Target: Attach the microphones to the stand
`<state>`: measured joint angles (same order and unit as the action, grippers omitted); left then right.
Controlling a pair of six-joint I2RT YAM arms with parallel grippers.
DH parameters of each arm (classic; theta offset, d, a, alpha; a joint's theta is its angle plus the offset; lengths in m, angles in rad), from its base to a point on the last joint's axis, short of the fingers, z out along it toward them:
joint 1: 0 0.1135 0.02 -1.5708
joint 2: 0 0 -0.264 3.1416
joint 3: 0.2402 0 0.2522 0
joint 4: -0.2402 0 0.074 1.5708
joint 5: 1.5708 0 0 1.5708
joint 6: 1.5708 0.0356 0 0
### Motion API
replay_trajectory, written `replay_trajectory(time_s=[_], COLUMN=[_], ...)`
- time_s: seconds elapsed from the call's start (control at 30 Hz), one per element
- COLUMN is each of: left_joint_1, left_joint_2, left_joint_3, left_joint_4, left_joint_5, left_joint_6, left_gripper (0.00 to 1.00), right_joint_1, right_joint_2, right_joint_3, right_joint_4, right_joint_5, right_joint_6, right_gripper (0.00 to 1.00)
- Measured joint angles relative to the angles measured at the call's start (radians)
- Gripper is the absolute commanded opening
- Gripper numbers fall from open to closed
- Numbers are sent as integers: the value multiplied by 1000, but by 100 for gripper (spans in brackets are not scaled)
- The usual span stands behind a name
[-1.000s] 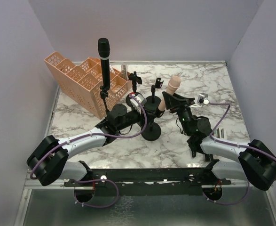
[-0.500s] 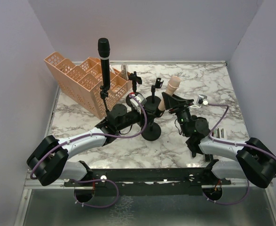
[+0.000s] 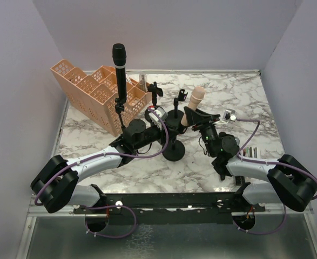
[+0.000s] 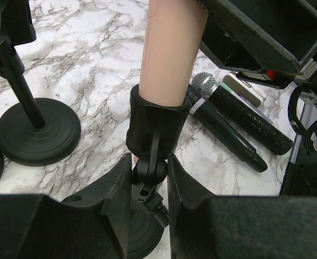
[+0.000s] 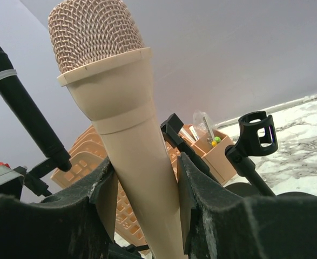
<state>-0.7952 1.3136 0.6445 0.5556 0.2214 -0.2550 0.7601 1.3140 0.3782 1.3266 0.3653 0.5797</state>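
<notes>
At stand clip (image 4: 155, 127) | beige microphone (image 3: 195, 100) shifted left | right fingers (image 5: 193, 199) gripping

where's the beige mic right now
Centre of the top view, right of the black mic: the beige mic sits in a stand clip, between the right jaws.

A robotics lab test cell is shown rather than a lived-in room. A marble-patterned tabletop (image 3: 239, 97) is boxed in on three sides by plain, bare lavender walls (image 3: 163, 32). Two robot arms, the left arm (image 3: 93, 159) and the right arm (image 3: 255, 170), are bolted to a black metal rail (image 3: 174, 208) at the near edge, and purple cables (image 3: 167, 141) are left exposed along them.
</notes>
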Motion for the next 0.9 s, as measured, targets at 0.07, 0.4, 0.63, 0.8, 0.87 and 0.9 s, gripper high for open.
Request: replay_trajectory(time_s=[0.07,0.4,0.63,0.8,0.87,0.9], left_joint_1=[0,0,0,0,0,0], left_joint_2=[0,0,0,0,0,0], left_joint_3=[0,0,0,0,0,0], left_joint_4=[0,0,0,1,2,2], left_joint_5=[-2,-3,-5,-8,-10,-11], left_joint_6=[-2,-3,-5,-6,-6,-5], left_gripper=[0,0,0,0,0,0], right_joint_1=[0,0,12,18,21,25], right_joint_2=[2,3,3,-5,-27,-44], right_joint_3=[-1,-13,-12,-8,-3,3], right_joint_4=[0,-3,-20,-51,-93,-127], right_joint_5=[0,2,25,39,42,45], right_joint_6=[2,33,44,46,39,28], right_gripper=[1,1,1,1,1,1])
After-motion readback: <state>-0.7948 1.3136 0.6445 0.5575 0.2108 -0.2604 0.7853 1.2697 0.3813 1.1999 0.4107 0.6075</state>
